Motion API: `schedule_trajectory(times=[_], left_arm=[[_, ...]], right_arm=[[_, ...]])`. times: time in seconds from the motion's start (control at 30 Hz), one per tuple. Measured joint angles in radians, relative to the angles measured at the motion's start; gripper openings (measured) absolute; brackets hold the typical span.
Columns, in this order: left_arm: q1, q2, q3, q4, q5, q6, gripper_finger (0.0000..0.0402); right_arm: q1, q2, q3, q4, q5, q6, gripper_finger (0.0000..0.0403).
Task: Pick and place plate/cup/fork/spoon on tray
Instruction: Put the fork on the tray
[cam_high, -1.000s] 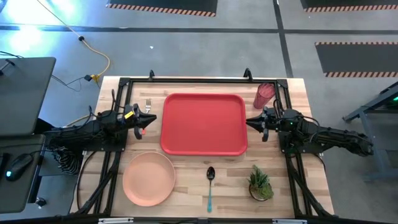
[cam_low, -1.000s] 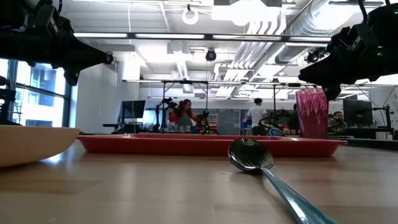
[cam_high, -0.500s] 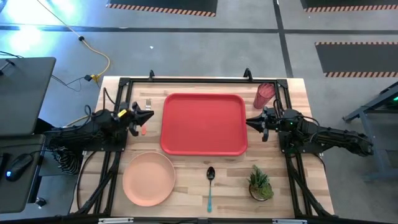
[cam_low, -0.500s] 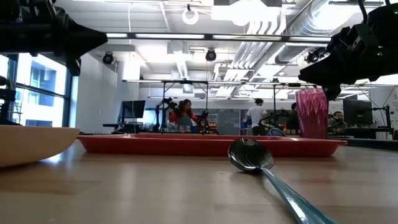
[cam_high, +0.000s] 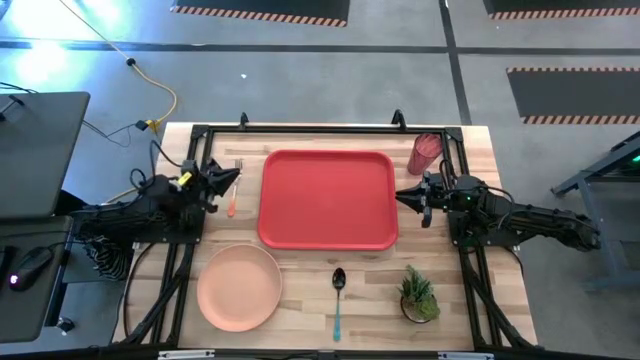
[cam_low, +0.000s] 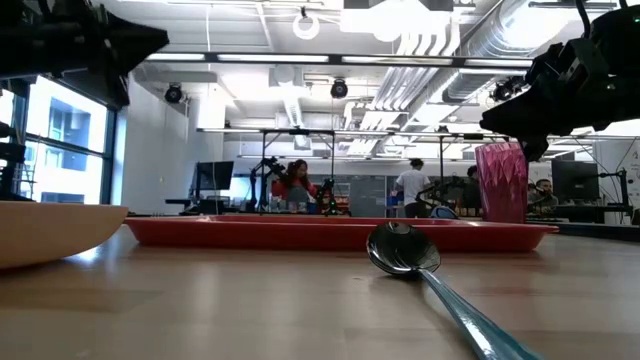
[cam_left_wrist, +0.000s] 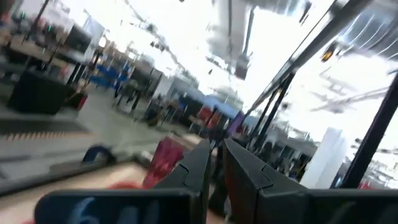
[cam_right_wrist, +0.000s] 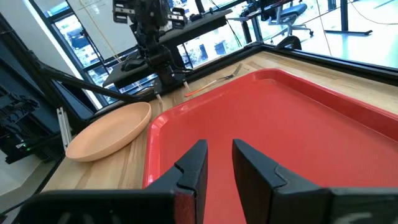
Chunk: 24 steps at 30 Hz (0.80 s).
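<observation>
— Wooden tabletop (cam_high: 300, 290), workshop behind it with people at benches. What is sitting where?

— Tray (cam_high: 328, 198) is lying bare in the middle. Plate (cam_high: 239, 287) is resting near the left front corner, spoon (cam_high: 338, 295) just in front of the tray, cup (cam_high: 424, 153) standing by the tray's far right corner, plant (cam_high: 418, 294) sitting at the right front. Fork (cam_high: 234, 188) is lying just left of the tray, tines pointing away.

— And the arms?

— Left gripper (cam_high: 226, 176) is rising high above the table by the fork, tilting upward and pointing toward the tray. Its fingers (cam_left_wrist: 202, 165) are showing only a thin slit between them, pinching nothing. Right gripper (cam_high: 408, 196) is waiting at the tray's right edge, fingers (cam_right_wrist: 194, 167) slightly parted, a narrow gap, also gripping nothing.

— So which step is going on?

— Nothing is lying on the tray yet, so I'd judge the first pick is still to come, with the left arm lifting away from the fork.

— What is the next move asking for?

— Lifting the left arm further and tilting it up, away from the fork. A thin handle flat on wood is leaving little to catch, so any later approach needs to be low and square.

— Any writing readable?

— None that I'm making out.
</observation>
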Motion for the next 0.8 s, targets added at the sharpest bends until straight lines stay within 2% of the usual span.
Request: schedule_trajectory(times=[0.13, 0.3, 0.5, 0.8], left_arm=[[0.000, 0.000, 0.000, 0.104, -0.001, 0.060, 0.0035], [0.000, 0.000, 0.000, 0.201, -0.041, 0.077, 0.0035], [0.000, 0.000, 0.000, 0.188, -0.146, 0.124, 0.0042], [0.000, 0.001, 0.012, 0.172, -0.233, 0.069, 0.0096]], right_arm=[[0.000, 0.000, 0.000, 0.005, 0.000, 0.001, 0.0067], [0.000, 0.000, 0.000, 0.034, 0.001, 0.088, 0.0067], [0.000, 0.000, 0.000, 0.034, 0.001, 0.105, 0.0067], [0.000, 0.000, 0.000, 0.072, 0.001, 0.103, 0.0067]])
